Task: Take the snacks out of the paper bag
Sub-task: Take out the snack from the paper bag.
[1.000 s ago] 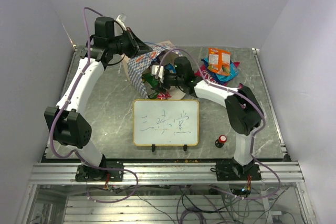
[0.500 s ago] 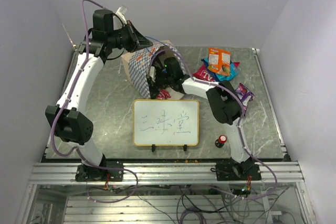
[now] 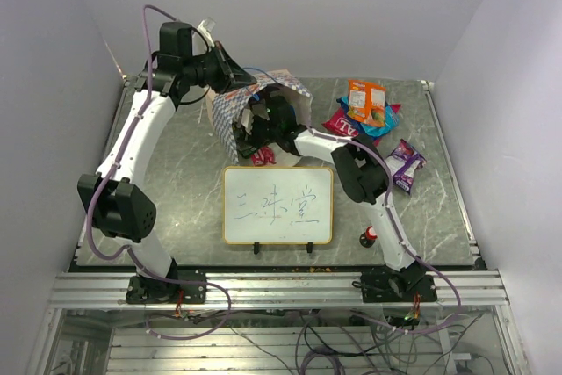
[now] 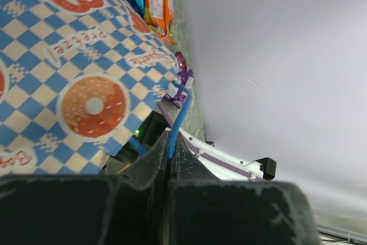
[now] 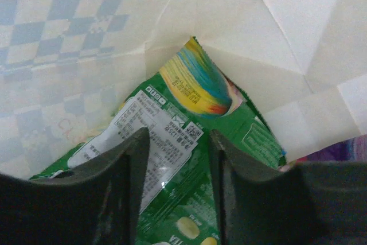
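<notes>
Worktop [image 3: 176, 173] bears the bag [image 3: 230, 120], tilted, its mouth turned toward the right arm. Left gripper [image 4: 169, 162]: jaws pressed together on a blue handle [image 4: 179, 120], lifting the mouth. Right gripper [image 5: 176, 142]: deep inside the bag, jaws spread astride a green packet [image 5: 189, 93] at the bag's bottom. Good practice: hold the handle taut, sink both fingers past the foil's edges, close firmly, withdraw straight. Other snacks [image 3: 364, 107] lie outside, far right.

right hand [image 5: 176, 148] now deep inside paper bag [image 3: 231, 114], over green packet [image 5: 198, 196]
</notes>
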Available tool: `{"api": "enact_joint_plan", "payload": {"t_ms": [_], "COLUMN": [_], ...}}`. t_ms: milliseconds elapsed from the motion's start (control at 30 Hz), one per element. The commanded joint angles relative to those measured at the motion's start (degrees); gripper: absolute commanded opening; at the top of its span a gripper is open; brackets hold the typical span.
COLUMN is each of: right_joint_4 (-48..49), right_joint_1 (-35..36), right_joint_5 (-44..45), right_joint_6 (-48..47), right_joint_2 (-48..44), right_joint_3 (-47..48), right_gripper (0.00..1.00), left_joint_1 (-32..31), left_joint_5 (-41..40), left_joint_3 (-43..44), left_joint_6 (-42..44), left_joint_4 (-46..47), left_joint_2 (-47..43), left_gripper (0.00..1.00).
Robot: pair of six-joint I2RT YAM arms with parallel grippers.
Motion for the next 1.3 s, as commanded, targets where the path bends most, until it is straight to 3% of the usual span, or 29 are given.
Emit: {"api": "enact_joint_plan", "payload": {"t_ms": [0,267,467,500,600,733,800,967,1167,1267], "right_joint_4": [0.36,0.5,3.11,3.23,4.77,7.06,6.46,5.22,2.64,1.81], "right_joint_1": [-0.03,-0.02,-0.07,-0.06,0.0,-0.04,-0.06,-0.19,-0.4,-0.45], "right_joint_5": [5.15,2.77,3.34,3.4,3.89,4.94,4.94,4.48,3.78,3.78], "right_joint_6": [-2.33,-1.67,-0.23,-0.08,-0.04,1.6,1.6,1.9,3.41,3.61], "right_joint_2": [0.75,-2.11,-5.05,-5.29,-5.23,-3.54,-2.19,1.25,4.42,5.2], "right_joint_3": [1.84,3.77,0.74,0.15,-2.38,-3.55,-2.67,-1.03,0.44,0.73], "right_gripper": [0.38,0.01,0.0,0.04,0.4,0.58,0.86,0.86,0.76,0.64], "left_joint_1": [-0.32,0.96,1.82,1.87,1.92,1.86,1.83,1.83,1.83,1.92], "left_joint_5": [0.91,0.64,0.49,0.58,0.8,1.22,1.48,1.84,2.32,2.19], "left_joint_3": [-2.31,-1.98,-3.62,-3.79,-4.77,-4.58,-4.52,-3.73,-3.3,-2.82], "left_joint_6": [-1.32,-3.62,-4.57,-4.59,-5.29,-5.29,-5.66,-5.38,-5.26,-4.44], "left_joint_4": [1.78,3.58,4.68,4.68,5.8,5.76,6.22,5.85,5.75,4.69], "left_joint_2": [-1.96,-1.58,-2.71,-2.91,-3.4,-3.29,-3.02,-2.69,-2.42,-2.2], "left_gripper": [0.07,0.07,0.07,0.07,0.07,0.07,0.07,0.07,0.07,0.07]}}
